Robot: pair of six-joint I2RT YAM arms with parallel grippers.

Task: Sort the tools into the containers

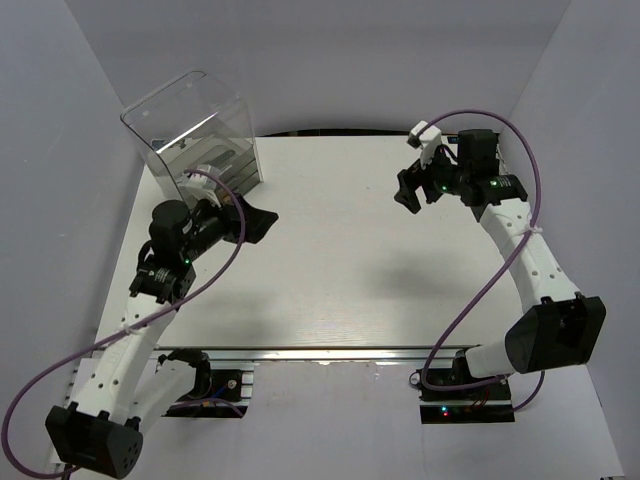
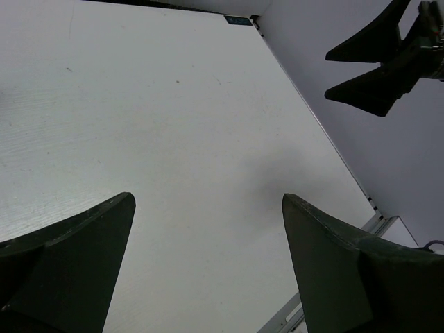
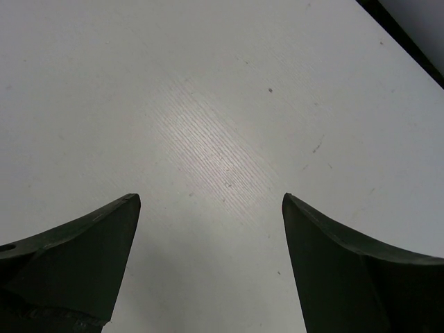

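**A:** Where does the sorting stand?

**B:** By my reading it is at the tail end, or in a gap between 2 picks. None of the 3 views shows any hand tools on the white table (image 1: pixel 340 270): no pliers, no wrench, no screwdriver.

**A:** And the container?

**B:** The container (image 1: pixel 195 125) sits in the upper left of the top view, at the far left corner of the table. It is clear, with a curved top and grey drawers below. Something pale and something dark show through the plastic, but I cannot tell what they are.

**A:** What are the 2 arms holding?

**B:** Nothing. The left tool (image 1: pixel 255 222) is spread wide just below and right of the container, near the drawer fronts. Its wrist view shows only bare table between its fingers (image 2: pixel 83 263). The right tool (image 1: pixel 408 190) hangs in the upper right of the top view, well apart from the container. It is also wide, with nothing between its fingers (image 3: pixel 76 257).

**A:** So what does the next move call for?

**B:** First a check, I think. It needs to be settled whether any hand tools lie out of sight and whether every drawer is pushed home, which I cannot judge from here. If a drawer stands proud, the left tool is the nearer 1 to nudge it shut. If all is in, both arms only need to draw back toward the bottom of the frame without clipping the container.
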